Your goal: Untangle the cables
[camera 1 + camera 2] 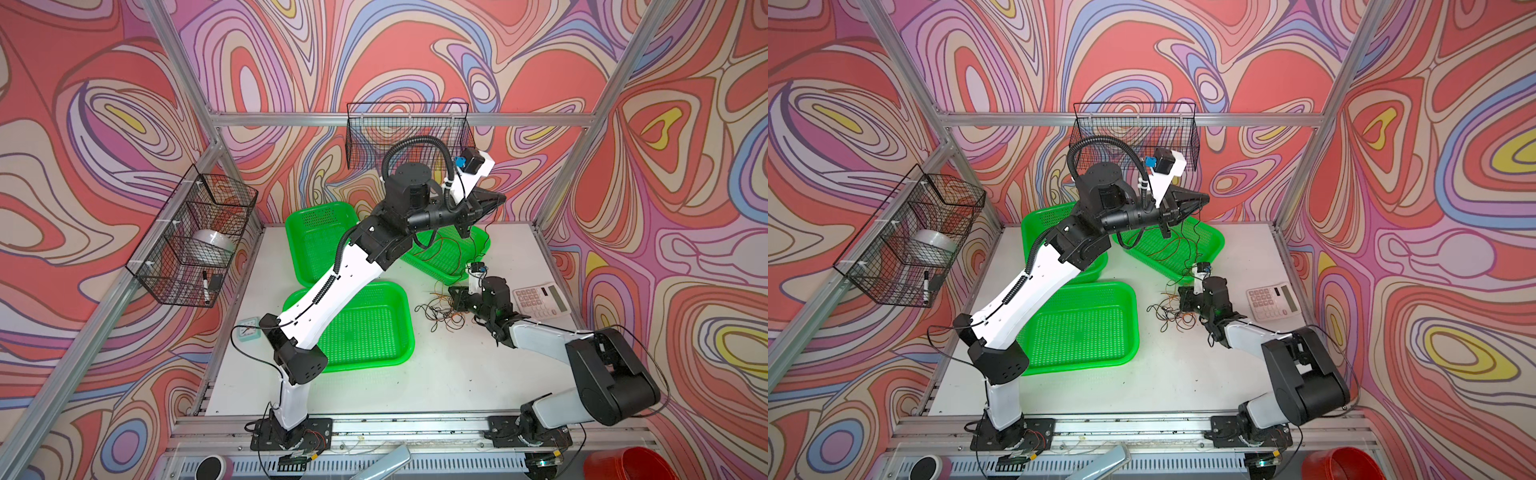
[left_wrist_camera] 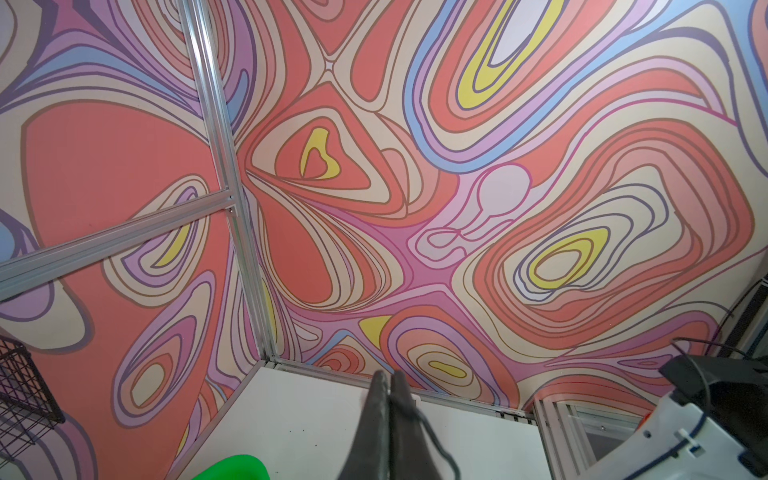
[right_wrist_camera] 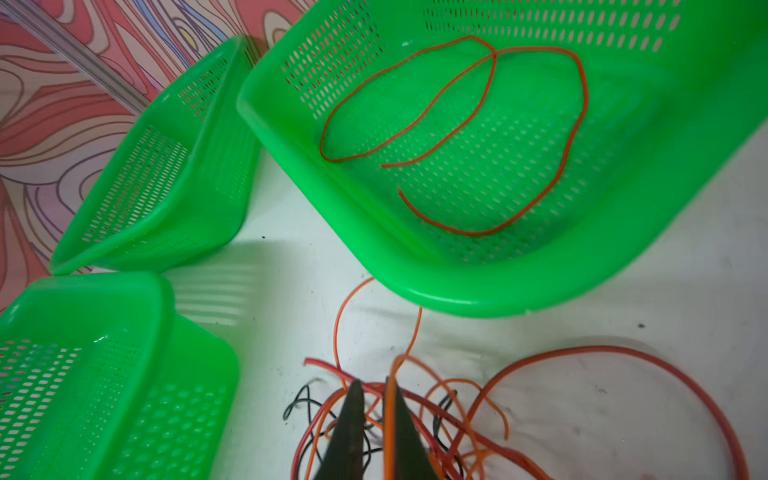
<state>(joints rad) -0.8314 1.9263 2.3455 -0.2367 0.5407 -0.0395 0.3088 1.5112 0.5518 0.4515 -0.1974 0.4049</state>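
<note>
In both top views, the white table [image 1: 415,386] is carrying a green basket [image 3: 415,286] that is holding 1 red-brown cable [image 3: 494,56]. The left gripper [image 1: 500,198] is hovering high above that basket, clenching a thin black cable [image 2: 434,436]. The right gripper [image 3: 372,384] is pinching an orange cable [image 3: 387,424] inside the tangle. The cables [image 1: 440,313] are lying knotted on the table, just beside the basket.

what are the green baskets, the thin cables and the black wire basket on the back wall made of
The green baskets look like moulded plastic: glossy, one uniform colour, rounded rims, regular rows of slots. The cables appear to be thin wire in smooth coloured insulation, probably plastic or rubber; they hold loose, springy loops, and no core shows. The wire basket is likely metal rod with a black coating: a thin, rigid grid.
</note>
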